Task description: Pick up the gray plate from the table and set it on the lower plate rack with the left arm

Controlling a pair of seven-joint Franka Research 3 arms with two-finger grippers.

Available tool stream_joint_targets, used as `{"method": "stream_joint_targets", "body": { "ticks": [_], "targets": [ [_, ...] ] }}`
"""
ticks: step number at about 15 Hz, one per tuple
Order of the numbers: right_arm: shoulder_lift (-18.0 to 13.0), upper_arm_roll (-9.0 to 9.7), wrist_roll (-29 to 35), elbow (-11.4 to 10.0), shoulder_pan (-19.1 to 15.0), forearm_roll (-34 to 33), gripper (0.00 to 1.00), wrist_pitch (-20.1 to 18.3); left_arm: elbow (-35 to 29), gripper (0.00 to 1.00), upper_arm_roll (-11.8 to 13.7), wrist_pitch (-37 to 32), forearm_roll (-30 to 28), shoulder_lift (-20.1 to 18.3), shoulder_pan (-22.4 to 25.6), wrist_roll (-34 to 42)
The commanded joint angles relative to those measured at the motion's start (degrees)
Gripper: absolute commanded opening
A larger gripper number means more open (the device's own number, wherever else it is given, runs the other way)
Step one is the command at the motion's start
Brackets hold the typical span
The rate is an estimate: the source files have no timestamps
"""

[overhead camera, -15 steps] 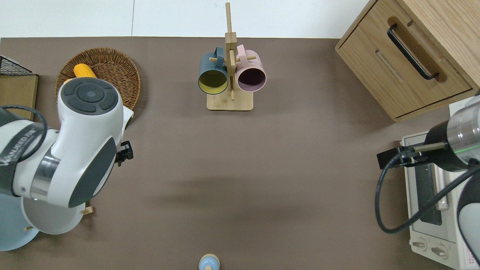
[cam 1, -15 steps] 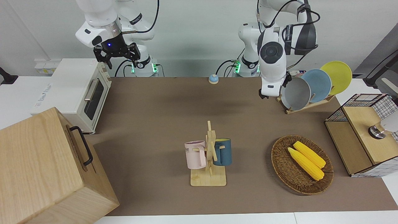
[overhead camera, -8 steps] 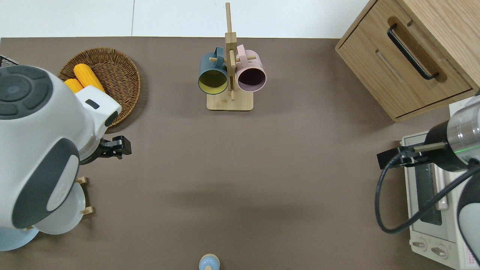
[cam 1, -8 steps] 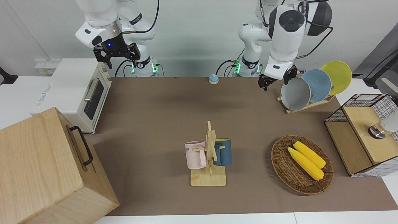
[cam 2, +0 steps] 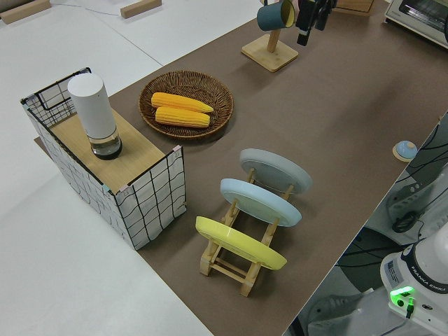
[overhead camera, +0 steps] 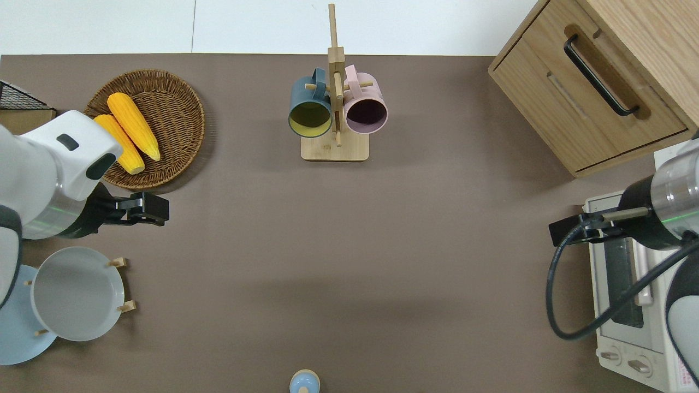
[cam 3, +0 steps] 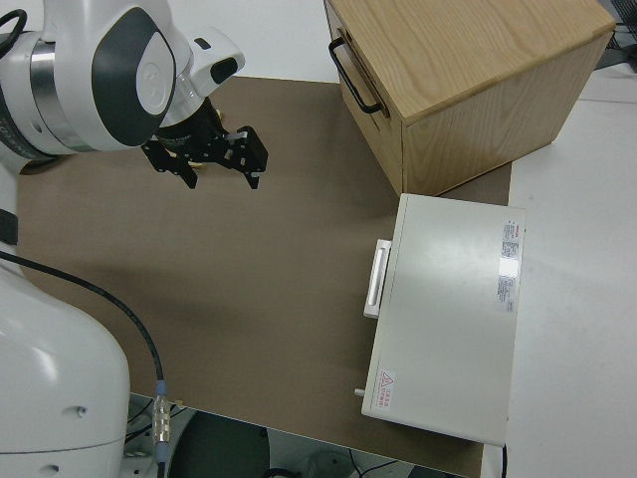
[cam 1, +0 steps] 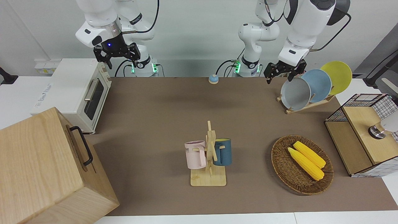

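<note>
— Three plates stand on the lower plate rack (cam 1: 306, 105); where's the gray plate (cam 1: 295, 93)?
— End slot nearest the mat's middle, beside the blue plate (cam 1: 317, 85).
— Left gripper (cam 1: 285, 72)?
— Raised, spread wide, holding nothing. Right arm parked.

The gray plate (overhead camera: 76, 293) looks smooth and matt, like plastic or glazed ceramic. The lower plate rack (cam 2: 241, 269) is of pale, unpainted wood. The bench (cam 1: 161, 124) has a matt brown mat. The basket (cam 1: 302, 164) is of rough woven wicker. The cabinet (cam 1: 46, 168) shows light wood grain. The oven (cam 3: 443, 319) has a smooth cream shell.
</note>
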Motion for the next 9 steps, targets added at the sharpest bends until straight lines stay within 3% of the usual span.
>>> {"method": "stream_joint_targets", "body": {
  "ticks": [1, 9],
  "targets": [
    [-0.3, 0.38, -0.2, 0.3, -0.8, 0.2, 0.990, -0.9, 0.9, 1.00, 0.5, -0.6, -1.0, -0.4, 0.2, 2.6],
    [-0.3, 0.38, -0.2, 0.3, -0.8, 0.2, 0.990, -0.9, 1.8, 1.00, 0.6, -0.9, -0.8, -0.4, 0.2, 2.5]
  ]
}}
